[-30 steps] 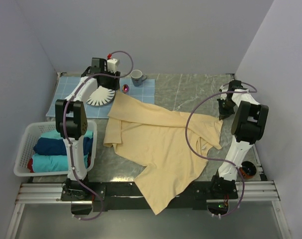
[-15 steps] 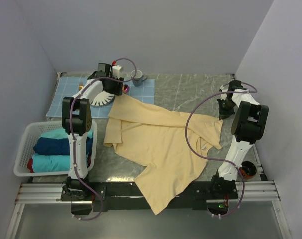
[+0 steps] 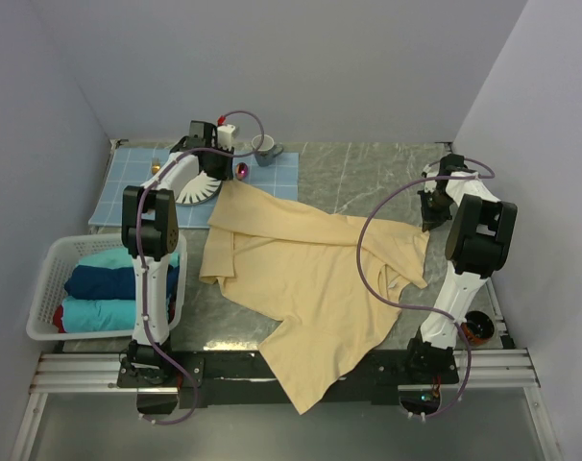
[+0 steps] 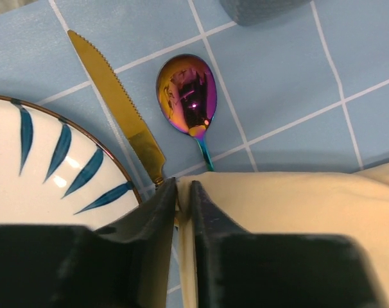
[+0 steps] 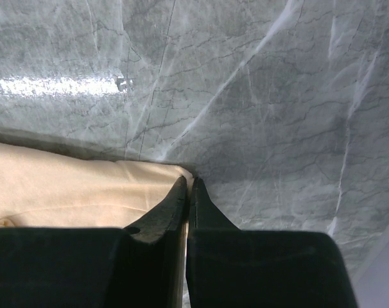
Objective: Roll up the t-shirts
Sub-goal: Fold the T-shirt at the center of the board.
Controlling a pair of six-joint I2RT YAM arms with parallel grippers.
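Knife (image 4: 117, 109), spoon (image 4: 187, 93), plate (image 4: 47, 167) crowd L gripper (image 4: 183, 192) (marble (image 5: 259, 96) by R open).

No legible text or labels anywhere

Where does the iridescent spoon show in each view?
Top external: spoon on the blue placemat, at the yellow t-shirt's far left corner.
Left wrist: upper centre, right of the gold knife.
Right wrist: not in it.
Shared landmark: the yellow t-shirt, in all three views.

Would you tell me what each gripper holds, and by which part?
Both pinch the yellow t-shirt: left gripper its far-left corner, right gripper its far-right corner.
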